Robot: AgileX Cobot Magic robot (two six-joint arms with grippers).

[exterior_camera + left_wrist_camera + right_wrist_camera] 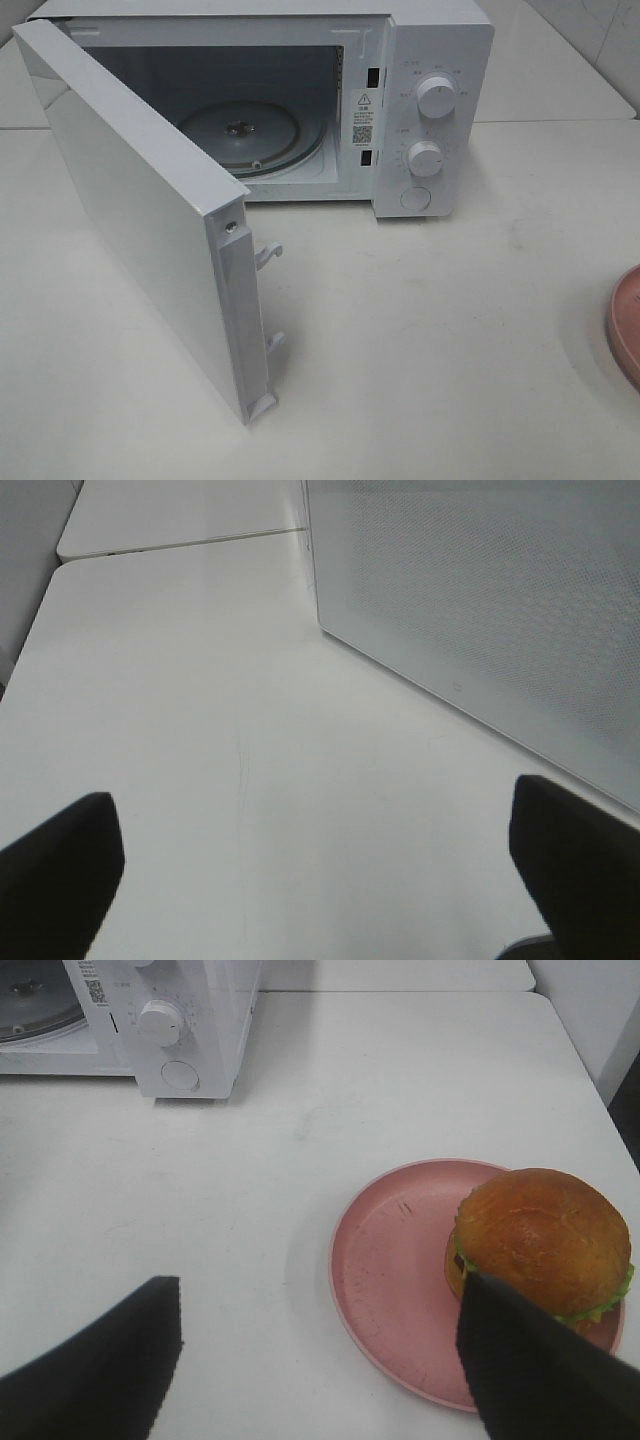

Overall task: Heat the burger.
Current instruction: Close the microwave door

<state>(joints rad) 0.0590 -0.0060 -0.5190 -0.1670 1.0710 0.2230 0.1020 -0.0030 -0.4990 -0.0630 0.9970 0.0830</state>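
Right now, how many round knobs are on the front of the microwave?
2: the upper knob and the lower knob, on the panel right of the open door.

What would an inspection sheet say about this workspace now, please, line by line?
Surface: white table, bare between items.
Job's things: golden-brown bun burger sits on round pink plate, off-centre; white microwave with door swung open, glass turntable empty.
Clutter: nothing seen.
Grippers: left gripper open, empty, beside the door; right gripper open, above the plate, not gripping the burger.
Cables: nothing seen.
Surroundings: second white tabletop behind.
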